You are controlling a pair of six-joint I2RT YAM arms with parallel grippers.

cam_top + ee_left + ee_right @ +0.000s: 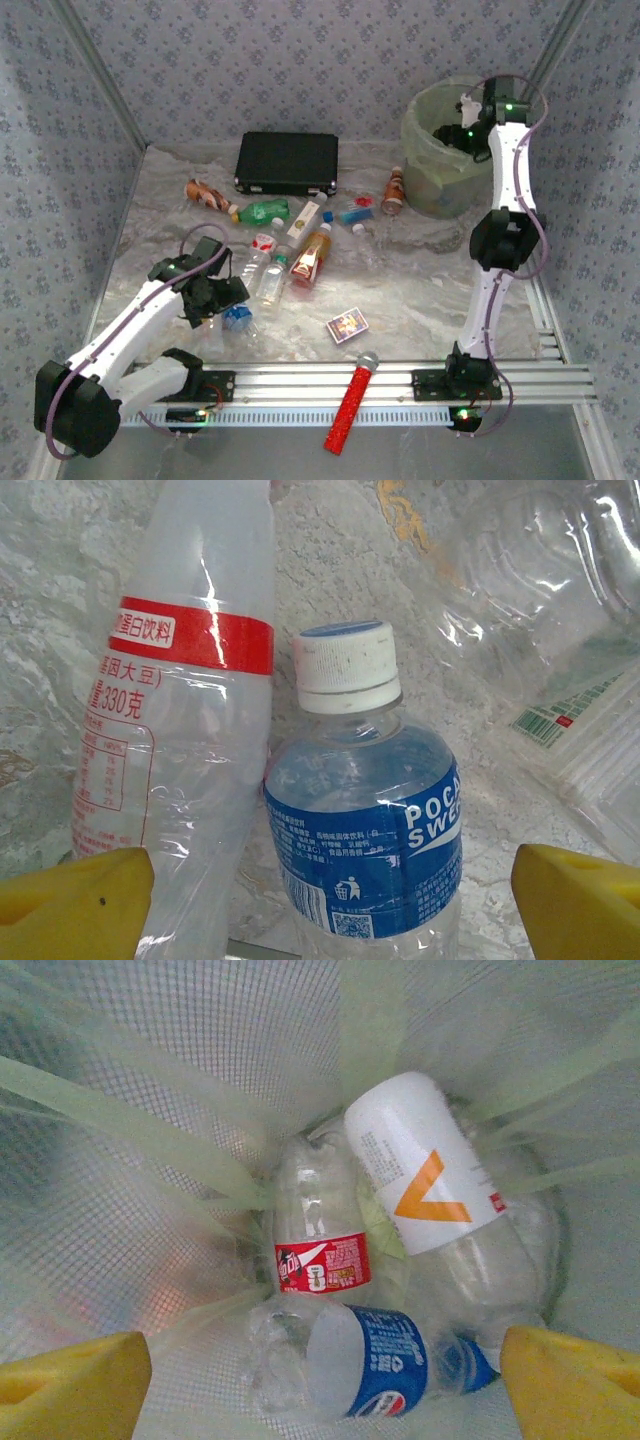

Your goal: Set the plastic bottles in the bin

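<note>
A clear bottle with a blue label and white cap lies between the wide-apart yellow fingers of my open left gripper, which touch nothing. A clear red-banded bottle lies beside it on the left. My left gripper hangs low at the near left of the table. Green, orange-brown and clear bottles are scattered behind it. My right gripper is open over the pale green bin. Inside lie a red-label bottle, a white-label one and a blue-label one.
A flat black case lies at the back. A small patterned card box sits near the front centre. A red microphone rests across the front rail. More orange-brown bottles lie at the back left and beside the bin.
</note>
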